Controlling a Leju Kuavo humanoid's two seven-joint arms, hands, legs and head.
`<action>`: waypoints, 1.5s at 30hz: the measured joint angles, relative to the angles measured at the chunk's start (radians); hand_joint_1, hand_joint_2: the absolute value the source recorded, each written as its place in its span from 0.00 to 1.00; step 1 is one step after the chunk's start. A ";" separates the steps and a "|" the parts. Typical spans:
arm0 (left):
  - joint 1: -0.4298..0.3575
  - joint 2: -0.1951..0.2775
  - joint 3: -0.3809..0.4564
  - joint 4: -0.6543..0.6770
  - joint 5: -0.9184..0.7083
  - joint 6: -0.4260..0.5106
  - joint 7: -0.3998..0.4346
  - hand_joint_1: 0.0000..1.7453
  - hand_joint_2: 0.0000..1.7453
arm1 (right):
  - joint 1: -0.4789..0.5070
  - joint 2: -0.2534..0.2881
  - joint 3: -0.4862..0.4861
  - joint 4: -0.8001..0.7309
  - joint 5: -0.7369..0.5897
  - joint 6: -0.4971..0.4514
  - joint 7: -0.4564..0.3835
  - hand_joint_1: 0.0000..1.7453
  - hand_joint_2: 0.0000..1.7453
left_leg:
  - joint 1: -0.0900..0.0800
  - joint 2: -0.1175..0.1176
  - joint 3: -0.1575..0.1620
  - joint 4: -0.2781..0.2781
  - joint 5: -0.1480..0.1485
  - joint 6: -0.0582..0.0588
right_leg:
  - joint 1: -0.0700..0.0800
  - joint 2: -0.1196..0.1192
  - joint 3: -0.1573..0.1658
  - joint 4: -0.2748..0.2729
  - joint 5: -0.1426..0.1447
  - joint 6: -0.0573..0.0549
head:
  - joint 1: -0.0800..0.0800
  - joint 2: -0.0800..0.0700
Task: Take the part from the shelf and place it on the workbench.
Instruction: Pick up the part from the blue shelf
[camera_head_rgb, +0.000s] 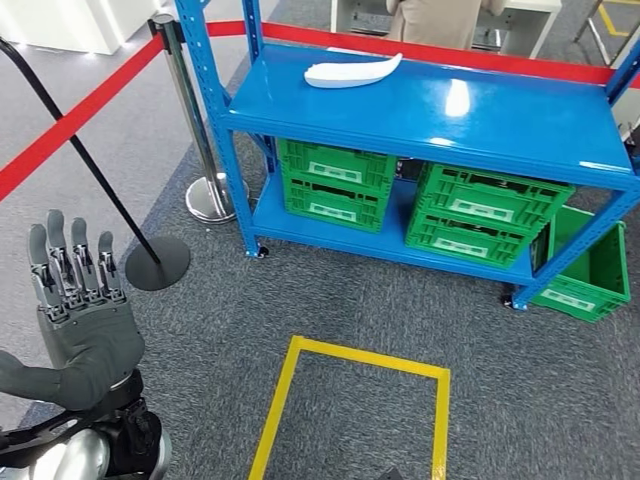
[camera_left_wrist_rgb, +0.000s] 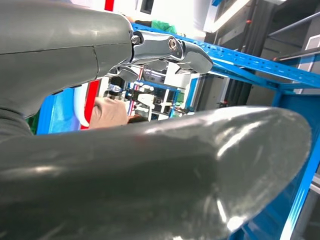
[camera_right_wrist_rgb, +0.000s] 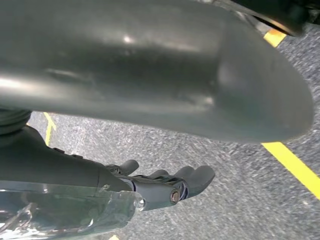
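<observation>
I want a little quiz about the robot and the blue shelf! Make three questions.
1. True or false: the white part lies on the blue shelf's top board.
2. What colour are the crates under it?
3. The left hand is: A) holding the part, B) raised, holding nothing, C) resting on the shelf.

Key: 1 true; 2 green; 3 B.
</observation>
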 joint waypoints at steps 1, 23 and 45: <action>0.000 -0.001 0.000 0.000 0.001 0.000 0.000 0.00 0.00 | 0.000 0.000 0.000 0.000 0.000 0.000 0.000 0.00 0.00 | -0.003 -0.003 0.012 0.000 -0.008 0.000 | 0.004 0.000 0.008 -0.058 0.056 -0.008 | 0.000 0.000; -0.001 -0.003 0.001 0.001 -0.012 0.014 0.000 0.00 0.00 | -0.002 -0.001 -0.001 0.000 0.001 0.000 0.002 0.00 0.00 | -0.013 -0.007 0.034 -0.005 -0.029 -0.011 | 0.018 0.001 0.051 -0.247 0.181 -0.034 | -0.002 0.000; -0.005 -0.003 0.003 -0.001 0.016 0.001 0.000 0.00 0.00 | -0.002 0.002 -0.003 -0.004 0.009 0.000 0.005 0.00 0.00 | 0.019 -0.004 0.123 0.088 -0.197 -0.052 | -0.020 0.006 0.030 -0.248 0.207 -0.031 | -0.001 0.000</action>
